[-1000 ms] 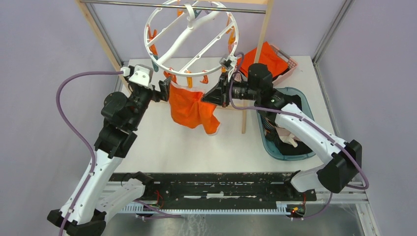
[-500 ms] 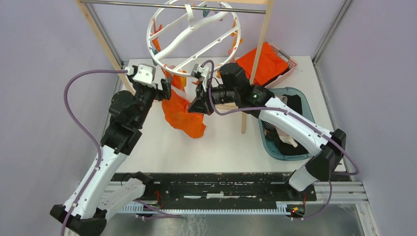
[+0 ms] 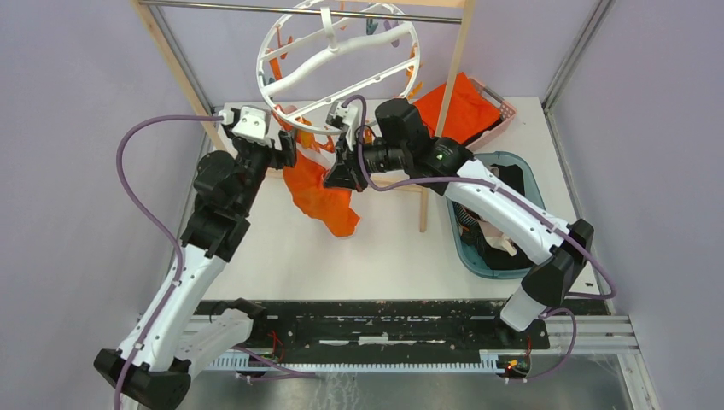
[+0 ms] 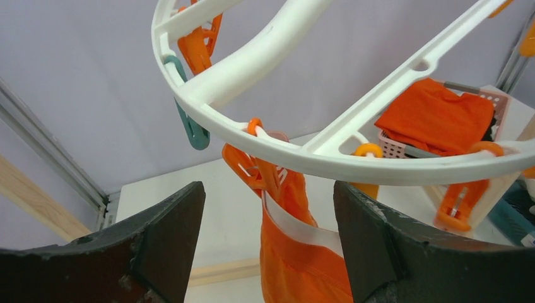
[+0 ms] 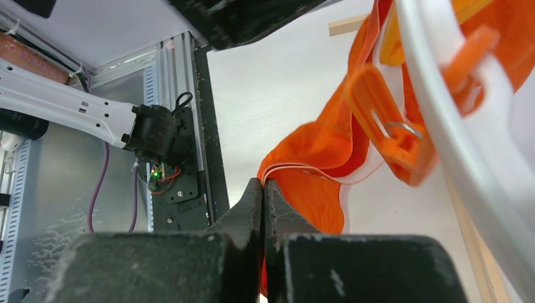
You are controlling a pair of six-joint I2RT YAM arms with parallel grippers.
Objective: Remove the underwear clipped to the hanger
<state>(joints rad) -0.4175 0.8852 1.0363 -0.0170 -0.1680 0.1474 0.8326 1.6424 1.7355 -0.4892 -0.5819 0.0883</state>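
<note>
left gripper (image 4: 268, 187), jaws wide and empty, brackets the orange peg (image 4: 252, 172) at 12 o'clock pinning the orange underwear (image 4: 298, 273), which hangs long-axis toward 6 o'clock under the hanger (image 4: 391, 169); right gripper (image 3: 335, 179), pinching its edge, sits nearer.

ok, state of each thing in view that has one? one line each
Hanger: hooked on the bar, tilted.
Orange underwear: clipped to the hanger, hanging.
Peg: shut on the underwear's white trim.
Left gripper: open, jaws either side of that peg.
Right gripper: shut on the underwear's edge.
Blue tub: holds dark clothes.
</note>
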